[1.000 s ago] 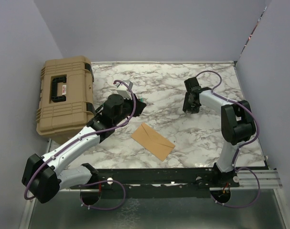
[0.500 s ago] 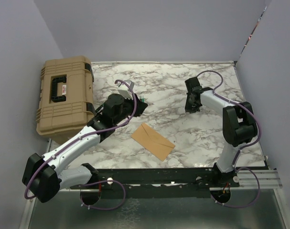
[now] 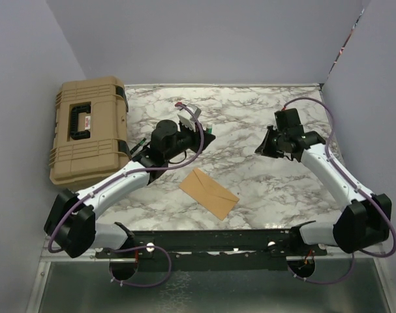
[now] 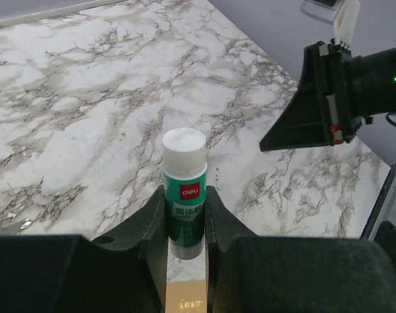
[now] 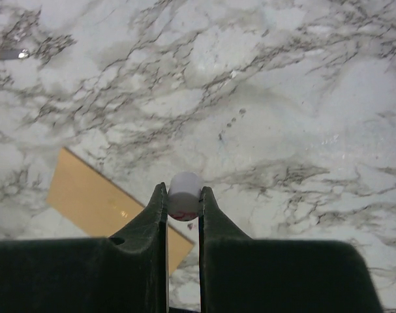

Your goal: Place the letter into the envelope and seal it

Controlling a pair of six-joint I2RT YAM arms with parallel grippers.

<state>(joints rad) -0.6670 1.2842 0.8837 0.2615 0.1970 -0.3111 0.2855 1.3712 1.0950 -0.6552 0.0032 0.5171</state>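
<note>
On the marble worktop (image 3: 250, 117), the envelope (image 3: 209, 193) lies flat and slanted, near the front edge. Straight beyond the envelope, the left fingers (image 4: 152, 228) clamp a green glue stick (image 4: 184, 163), white tip outward. Beyond it to the right, the right fingers (image 5: 155, 222) pinch a small white cap (image 5: 184, 193). A tan case (image 3: 88, 134) sits well left of the envelope.

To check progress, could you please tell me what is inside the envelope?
The envelope lies flat on the table; its paper covers the inside, so any contents cannot be seen.

The envelope (image 3: 209, 193) lies on the table (image 3: 269, 189), the case (image 3: 87, 137) at left.
</note>
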